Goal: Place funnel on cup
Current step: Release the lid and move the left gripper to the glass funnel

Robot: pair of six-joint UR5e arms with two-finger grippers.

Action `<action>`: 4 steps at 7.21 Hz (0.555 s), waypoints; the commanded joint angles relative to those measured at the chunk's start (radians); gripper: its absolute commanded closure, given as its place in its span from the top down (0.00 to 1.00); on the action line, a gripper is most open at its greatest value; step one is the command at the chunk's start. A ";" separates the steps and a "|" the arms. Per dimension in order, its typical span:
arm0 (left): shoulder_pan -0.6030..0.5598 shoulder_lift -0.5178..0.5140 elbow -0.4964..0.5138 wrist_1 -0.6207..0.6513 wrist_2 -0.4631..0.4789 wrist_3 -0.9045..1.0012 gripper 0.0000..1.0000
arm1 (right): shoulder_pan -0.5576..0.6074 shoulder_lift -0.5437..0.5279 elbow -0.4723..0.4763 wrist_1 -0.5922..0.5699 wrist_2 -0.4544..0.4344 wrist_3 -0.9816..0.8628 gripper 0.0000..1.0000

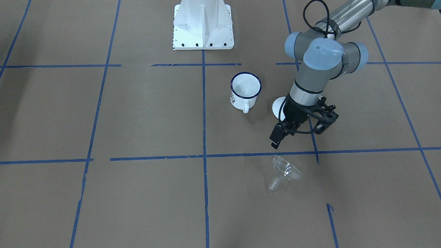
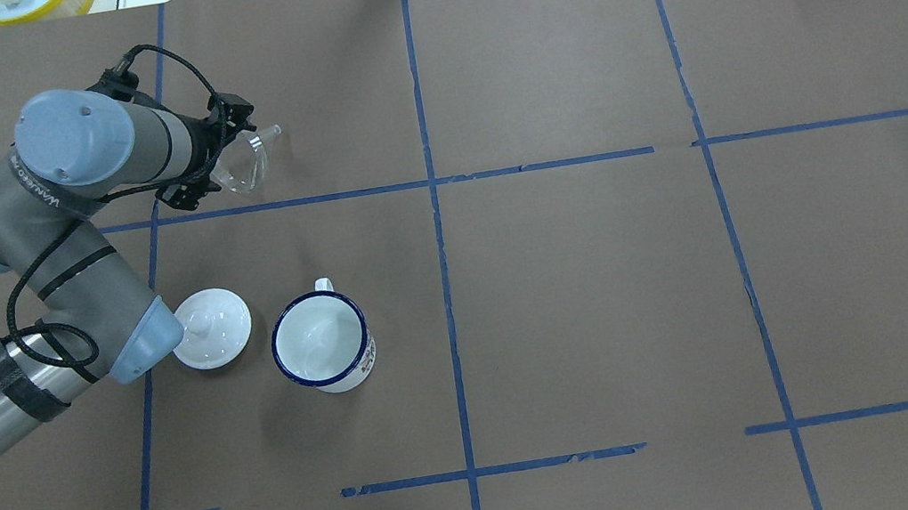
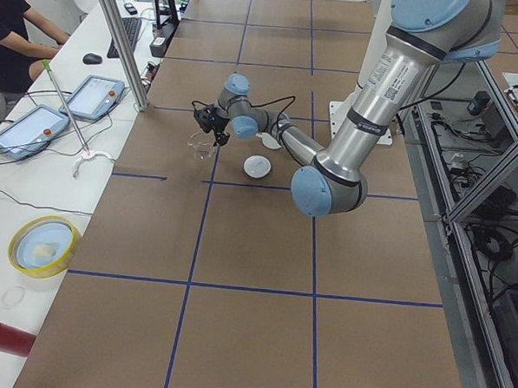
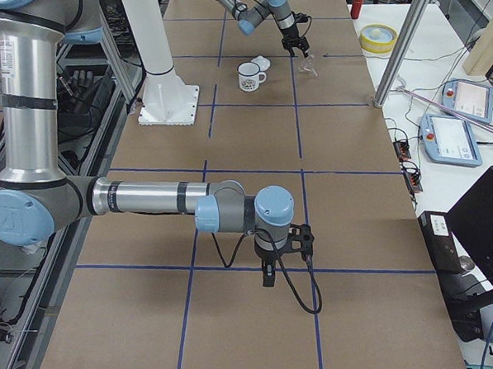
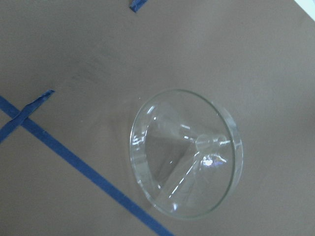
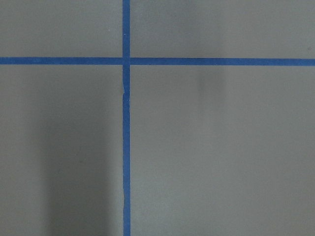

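So the clear glass funnel (image 1: 285,171) lies tipped over, lower middle of the front view, well apart from the white blue-rimmed enamel mug (image 1: 245,91), whose print is unreadable. The left gripper (image 1: 276,138) is near the funnel. Its jaws are open, and so are the right gripper (image 4: 268,276) jaws.

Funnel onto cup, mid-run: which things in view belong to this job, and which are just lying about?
In the job: funnel, lying on its side; cup, upright; left gripper near the funnel.
Lying about: white knobbed lid beside the cup; yellow bowl on the side bench.
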 commanded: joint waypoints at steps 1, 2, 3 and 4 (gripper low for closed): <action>-0.001 -0.051 0.103 -0.084 0.152 -0.115 1.00 | 0.000 0.000 0.000 0.000 0.000 0.000 1.00; 0.001 -0.058 0.129 -0.127 0.171 -0.131 1.00 | 0.000 0.000 0.000 0.000 0.000 0.000 1.00; 0.001 -0.062 0.153 -0.161 0.174 -0.129 1.00 | 0.000 0.000 0.000 0.000 0.000 0.000 1.00; 0.001 -0.062 0.154 -0.169 0.171 -0.125 0.87 | 0.000 0.000 0.000 0.000 0.000 0.000 1.00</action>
